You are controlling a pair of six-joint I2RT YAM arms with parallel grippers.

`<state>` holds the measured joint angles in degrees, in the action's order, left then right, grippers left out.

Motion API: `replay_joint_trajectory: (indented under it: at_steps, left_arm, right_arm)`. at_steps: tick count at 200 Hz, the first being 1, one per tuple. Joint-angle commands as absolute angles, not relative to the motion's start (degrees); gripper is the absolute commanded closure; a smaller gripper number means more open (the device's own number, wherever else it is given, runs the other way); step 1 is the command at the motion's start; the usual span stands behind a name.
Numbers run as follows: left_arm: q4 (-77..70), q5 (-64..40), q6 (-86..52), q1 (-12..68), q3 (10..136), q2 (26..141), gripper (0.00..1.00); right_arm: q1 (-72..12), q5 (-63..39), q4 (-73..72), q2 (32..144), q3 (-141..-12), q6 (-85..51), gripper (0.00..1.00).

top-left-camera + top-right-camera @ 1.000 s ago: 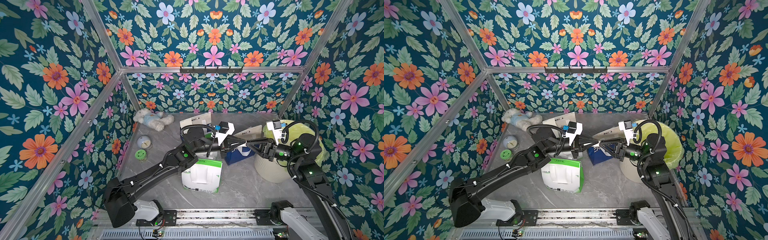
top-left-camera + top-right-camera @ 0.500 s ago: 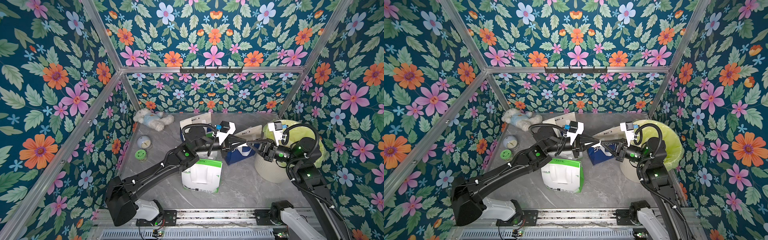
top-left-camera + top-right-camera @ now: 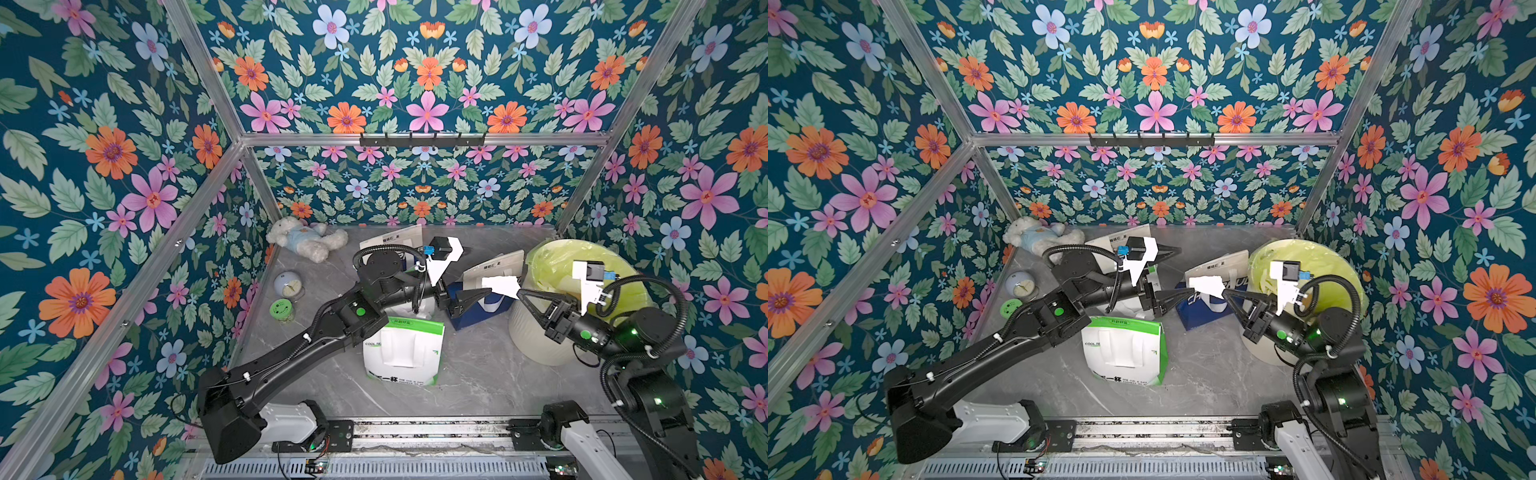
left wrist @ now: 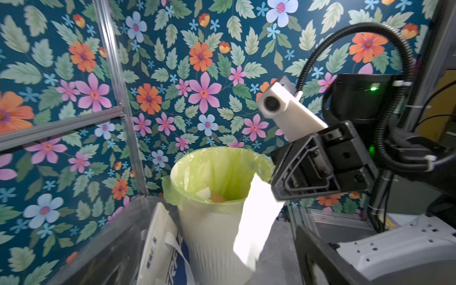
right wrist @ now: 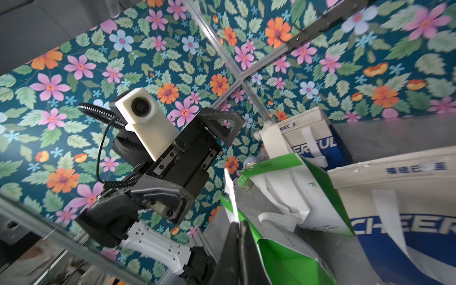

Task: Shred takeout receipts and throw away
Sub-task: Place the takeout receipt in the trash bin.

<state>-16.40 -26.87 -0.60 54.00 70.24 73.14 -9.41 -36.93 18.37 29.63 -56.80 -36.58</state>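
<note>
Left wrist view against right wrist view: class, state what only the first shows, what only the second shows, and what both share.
Only the left wrist view shows the bin, lined in yellow-green, with scraps inside. Only the right wrist view shows the green-and-white bag and the left gripper front-on, jaws open. Both show the right gripper shut on a torn receipt piece, and a white-and-blue bag.
</note>
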Motion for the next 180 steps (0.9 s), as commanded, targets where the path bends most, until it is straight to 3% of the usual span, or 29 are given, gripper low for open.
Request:
replay_joint_trajectory:
  at_steps: [1, 19, 45, 113, 143, 157, 180]
  left_arm:
    - [-11.7, -14.4, 4.9, 54.0, 70.9, 71.1, 0.01]
    - [-7.7, -3.5, 5.7, 53.9, 72.0, 70.0, 0.01]
    - [-5.0, 2.5, 7.5, 53.9, 70.7, 67.8, 0.01]
    - [-2.6, 7.5, 9.4, 54.0, 69.2, 65.4, 0.01]
    - [-0.5, 12.1, 9.0, 53.8, 70.2, 65.8, 0.01]
    - [0.5, 11.6, 9.2, 53.5, 70.7, 66.1, 0.01]
    - [3.1, 10.4, 9.9, 53.3, 72.3, 66.9, 0.01]
  right_arm:
    - [-9.4, -12.1, 33.4, 27.0, -60.9, -33.5, 1.0]
    - [-9.5, 2.9, 39.0, 24.8, -63.6, -34.7, 1.0]
    - [-9.4, 18.7, 48.6, 25.7, -67.3, -37.0, 1.0]
    - [-9.4, 19.5, 59.0, 37.7, -71.1, -39.3, 1.0]
    - [-9.4, 13.9, 61.0, 43.4, -74.0, -36.6, 0.48]
    - [-9.5, 12.4, 61.9, 45.4, -75.2, -36.0, 0.39]
    - [-9.4, 9.7, 62.1, 47.0, -76.4, -34.7, 0.34]
